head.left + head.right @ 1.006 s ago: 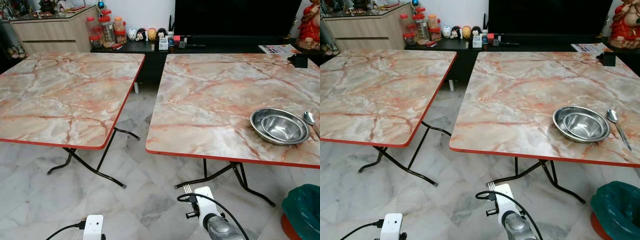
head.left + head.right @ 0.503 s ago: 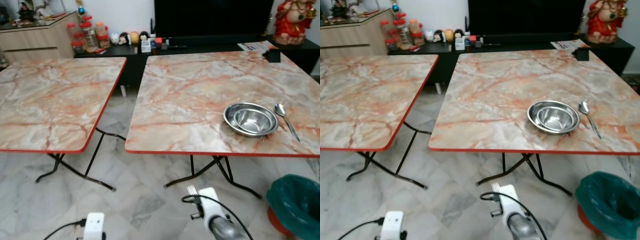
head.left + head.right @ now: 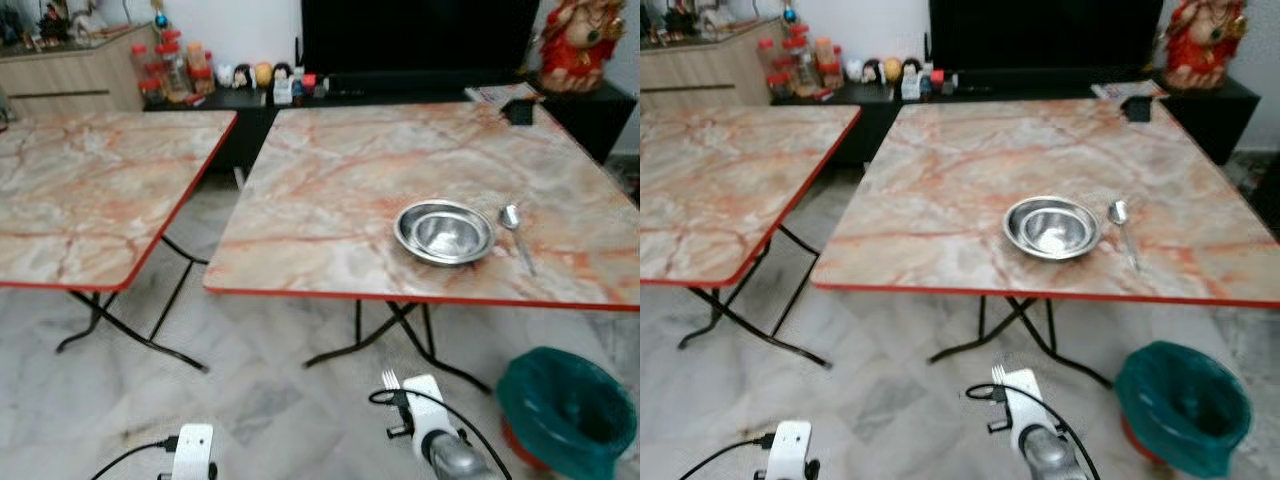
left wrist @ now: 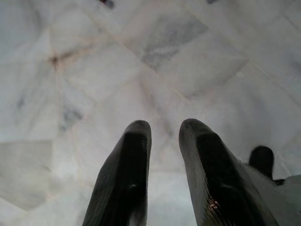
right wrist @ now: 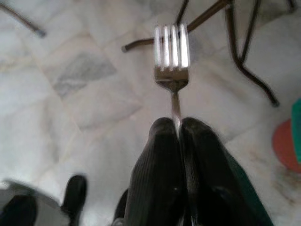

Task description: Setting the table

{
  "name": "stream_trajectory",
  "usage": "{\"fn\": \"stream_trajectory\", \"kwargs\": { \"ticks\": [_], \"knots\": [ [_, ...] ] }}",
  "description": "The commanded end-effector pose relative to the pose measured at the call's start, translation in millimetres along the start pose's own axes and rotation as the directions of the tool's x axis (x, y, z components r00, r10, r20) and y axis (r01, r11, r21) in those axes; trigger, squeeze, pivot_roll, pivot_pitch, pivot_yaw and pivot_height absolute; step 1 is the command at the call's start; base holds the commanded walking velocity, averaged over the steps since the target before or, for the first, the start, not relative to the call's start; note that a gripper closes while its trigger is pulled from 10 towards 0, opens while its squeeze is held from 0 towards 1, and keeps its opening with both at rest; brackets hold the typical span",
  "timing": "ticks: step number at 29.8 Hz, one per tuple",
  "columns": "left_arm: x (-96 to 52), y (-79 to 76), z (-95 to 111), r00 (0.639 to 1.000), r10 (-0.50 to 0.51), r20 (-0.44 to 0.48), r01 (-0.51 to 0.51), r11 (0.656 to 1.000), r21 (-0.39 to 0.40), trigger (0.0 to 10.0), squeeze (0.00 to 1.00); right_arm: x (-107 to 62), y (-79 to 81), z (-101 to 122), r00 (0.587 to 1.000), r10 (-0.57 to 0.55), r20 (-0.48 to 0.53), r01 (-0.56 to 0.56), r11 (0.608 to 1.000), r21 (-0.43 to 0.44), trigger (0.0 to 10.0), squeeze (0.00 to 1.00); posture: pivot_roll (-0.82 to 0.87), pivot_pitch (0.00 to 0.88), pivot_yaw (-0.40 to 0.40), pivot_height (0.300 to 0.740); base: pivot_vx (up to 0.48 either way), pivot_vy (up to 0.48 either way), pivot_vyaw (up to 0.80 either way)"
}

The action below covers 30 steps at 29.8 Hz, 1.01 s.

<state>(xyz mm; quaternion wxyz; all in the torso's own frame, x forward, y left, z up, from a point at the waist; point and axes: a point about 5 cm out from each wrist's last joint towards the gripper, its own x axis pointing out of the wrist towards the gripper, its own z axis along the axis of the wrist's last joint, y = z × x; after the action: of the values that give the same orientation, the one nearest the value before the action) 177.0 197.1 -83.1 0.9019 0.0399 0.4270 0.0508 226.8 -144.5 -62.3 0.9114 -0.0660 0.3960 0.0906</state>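
A: How far along is it?
B: Bowl (image 3: 444, 232) and spoon (image 3: 516, 235) lie centre-right on the desk (image 3: 330, 200).
A: What's left?
B: The fork (image 5: 171, 54), pinched in the right claw (image 5: 178, 129), low-centre. Left claw (image 4: 163, 136) slightly parted, empty.

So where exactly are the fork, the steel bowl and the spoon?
Silver metal fork (image 5: 171, 55): right wrist view, on the tines.
Round steel bowl (image 3: 444, 231): left eye view, on its inside bottom.
Silver spoon (image 3: 510, 215): left eye view, on its scoop.
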Motion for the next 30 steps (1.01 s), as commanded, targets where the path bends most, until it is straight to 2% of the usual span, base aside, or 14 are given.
{"fn": "stream_trajectory", "kwargs": {
  "ticks": [1, 13, 25, 27, 30],
  "knots": [
    [0.2, 3.0, 0.9, 1.000, 0.014, 0.001, -0.014, 1.000, -0.004, 10.0, 0.00, 1.3, 4.3, 4.8, 1.000, 0.011, 0.012, -0.011, 1.000, -0.004, 10.0, 0.00, 0.00, 0.000, 0.041, 0.740, 0.240, -0.412, 0.00],
    [0.1, 4.0, 1.4, 1.000, 0.020, 0.009, -0.020, 1.000, -0.008, 10.0, 0.00, 1.7, 3.6, 8.2, 1.000, -0.006, 0.030, 0.006, 1.000, -0.004, 10.0, 0.00, -0.01, 0.000, 0.053, 0.740, 0.161, -0.406, 0.00],
    [0.0, 1.2, 0.8, 1.000, -0.008, 0.007, 0.008, 1.000, -0.003, 10.0, 0.00, 1.4, 2.5, 11.5, 0.998, 0.015, 0.057, -0.014, 1.000, -0.012, 10.0, 0.00, -0.02, 0.000, 0.053, 0.740, 0.000, 0.000, 0.00],
    [-0.1, 0.9, 0.5, 1.000, -0.012, 0.006, 0.012, 1.000, 0.000, 10.0, 0.00, 0.3, 0.0, 10.1, 0.997, 0.019, 0.071, -0.016, 0.999, -0.044, 10.0, 0.00, -0.02, 0.000, 0.053, 0.740, 0.000, 0.000, 0.00],
    [-0.1, 0.8, 0.5, 1.000, -0.013, 0.007, 0.013, 1.000, 0.002, 10.0, 0.00, -0.4, -3.1, 10.8, 0.996, 0.014, 0.087, -0.010, 0.999, -0.048, 10.0, 0.00, -0.02, 0.000, 0.053, 0.740, 0.000, 0.000, 0.00]
  ]
}}
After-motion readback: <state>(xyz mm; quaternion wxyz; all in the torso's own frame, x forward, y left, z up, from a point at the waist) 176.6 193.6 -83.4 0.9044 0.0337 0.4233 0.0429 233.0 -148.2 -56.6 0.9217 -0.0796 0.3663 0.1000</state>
